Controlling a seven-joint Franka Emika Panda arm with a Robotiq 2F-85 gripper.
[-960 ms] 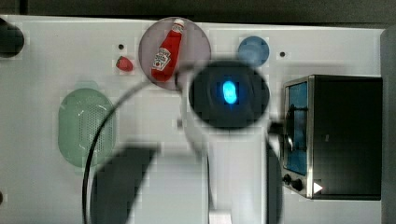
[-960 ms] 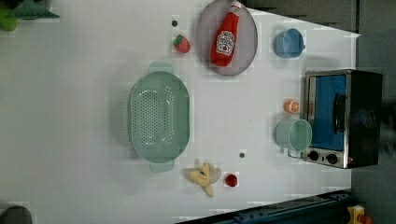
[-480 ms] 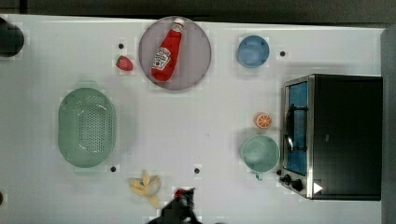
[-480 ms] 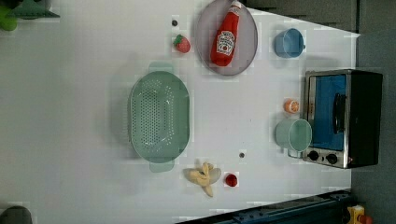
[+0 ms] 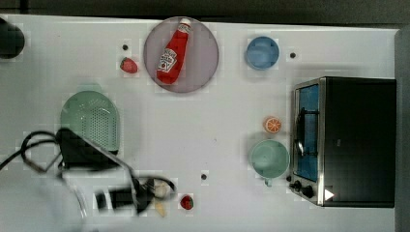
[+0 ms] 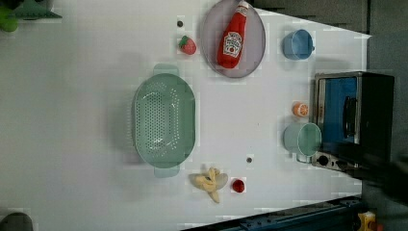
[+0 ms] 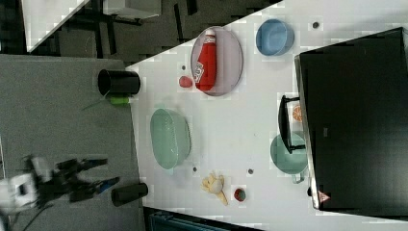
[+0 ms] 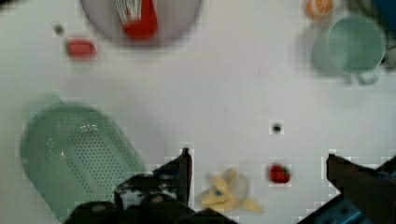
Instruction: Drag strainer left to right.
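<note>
My fingers (image 8: 257, 161) stand wide apart with nothing between them, one dark tip (image 8: 183, 170) on each side of the wrist view, hanging above the white table (image 5: 203, 125) over a peeled banana (image 8: 229, 191) and a small strawberry (image 8: 279, 173). The strainer (image 6: 164, 126) sits flat on the table toward the left view's left half, its dotted base facing up and its two end tabs showing; I am not touching it. In the top view my arm (image 5: 92, 159) crosses the lower end of the strainer and hides part of its rim, and a dark cable loops off toward the top view's left edge. In the right view my fingers (image 7: 98, 173) only seem to hang off the table's edge, over the grey floor, because they are high above the table. Beyond the strainer, a ketchup bottle (image 6: 233, 39) lies on a grey plate (image 6: 255, 53), with another strawberry (image 6: 187, 45) just beside the plate. A blue cup (image 6: 296, 44) stands near the far corner. A toaster oven (image 6: 353, 115) sits at the left view's right, with an orange slice (image 6: 300, 109) and a green cup (image 6: 302, 139) close in front of its door. The banana and the small strawberry lie near the table's edge below the strainer in the left view.
</note>
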